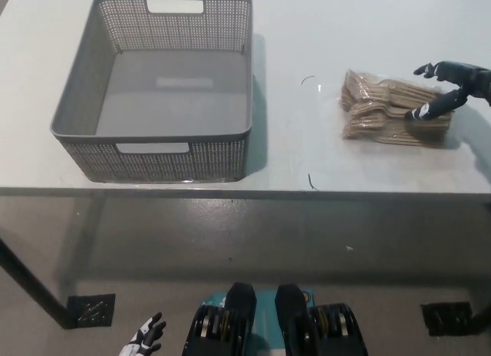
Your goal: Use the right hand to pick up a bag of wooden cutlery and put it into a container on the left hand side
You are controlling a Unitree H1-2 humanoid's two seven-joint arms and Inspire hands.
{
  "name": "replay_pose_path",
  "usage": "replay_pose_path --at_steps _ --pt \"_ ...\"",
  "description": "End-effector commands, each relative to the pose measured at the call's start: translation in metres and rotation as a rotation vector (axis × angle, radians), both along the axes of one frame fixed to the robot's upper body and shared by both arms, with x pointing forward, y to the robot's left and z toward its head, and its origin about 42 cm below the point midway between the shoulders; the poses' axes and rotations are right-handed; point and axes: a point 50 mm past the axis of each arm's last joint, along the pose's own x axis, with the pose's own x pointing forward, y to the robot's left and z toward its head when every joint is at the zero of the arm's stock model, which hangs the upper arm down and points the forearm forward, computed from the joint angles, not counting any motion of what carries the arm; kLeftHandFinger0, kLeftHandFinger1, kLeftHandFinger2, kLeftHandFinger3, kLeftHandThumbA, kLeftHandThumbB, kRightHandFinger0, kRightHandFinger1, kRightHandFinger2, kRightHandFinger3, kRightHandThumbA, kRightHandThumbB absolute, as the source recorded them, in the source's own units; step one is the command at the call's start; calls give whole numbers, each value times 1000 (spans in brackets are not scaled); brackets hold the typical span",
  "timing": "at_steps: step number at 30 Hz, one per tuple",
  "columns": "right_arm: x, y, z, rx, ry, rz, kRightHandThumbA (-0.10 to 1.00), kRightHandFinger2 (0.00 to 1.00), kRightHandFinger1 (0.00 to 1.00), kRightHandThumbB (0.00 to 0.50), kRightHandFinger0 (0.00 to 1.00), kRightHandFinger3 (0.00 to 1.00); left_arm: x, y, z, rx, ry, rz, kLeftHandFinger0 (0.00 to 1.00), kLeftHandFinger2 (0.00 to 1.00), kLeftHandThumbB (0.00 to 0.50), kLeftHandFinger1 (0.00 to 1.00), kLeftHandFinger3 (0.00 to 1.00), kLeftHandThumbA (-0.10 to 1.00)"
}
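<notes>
Bag of wooden cutlery [391, 110] lay flat at the right of the tabletop [307, 34], well apart from the empty grey basket [153, 158] at left. Right hand [445, 87] was spread over the bag's right end, one finger touching it, likely set to close on it. Left hand [146, 342] hung idle near left, fingers apart.

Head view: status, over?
Black right hand open, touching clear bag of wooden cutlery on white table. White left hand open, low. Nothing blocks grey mesh basket.

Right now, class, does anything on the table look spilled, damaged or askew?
Nothing stands out. The basket sits upright and empty; the cutlery bag lies flat, with the right hand at its right end. The left hand hangs low.
</notes>
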Motion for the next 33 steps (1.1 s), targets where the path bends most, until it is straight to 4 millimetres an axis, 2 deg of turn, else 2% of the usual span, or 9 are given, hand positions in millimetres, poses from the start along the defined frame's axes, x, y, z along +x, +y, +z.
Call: replay_pose_path --at_steps 1,8,18,24,31,33 --pt "10 6 42 39 -59 58 799 1000 1000 500 1000 1000 0 7 4 7 -33 -25 1000 1000 319 1000 1000 1000" --pt "15 15 59 79 -44 82 789 1000 1000 500 1000 1000 2 7 4 4 -34 -30 1000 1000 319 1000 1000 1000" --pt "21 34 63 44 -22 104 704 1000 1000 500 1000 1000 9 7 9 18 -54 -47 1000 1000 302 1000 1000 1000" --pt "25 47 55 8 -11 106 673 1000 1000 500 1000 1000 14 4 10 7 -60 -47 1000 1000 316 1000 1000 1000" --pt "22 57 26 -2 42 102 639 1000 1000 500 1000 1000 18 1 13 -8 -71 -53 1000 1000 317 1000 1000 1000" --pt "22 58 18 -23 41 94 641 1000 1000 500 1000 1000 22 1 15 4 -79 -63 1000 1000 301 1000 1000 1000"
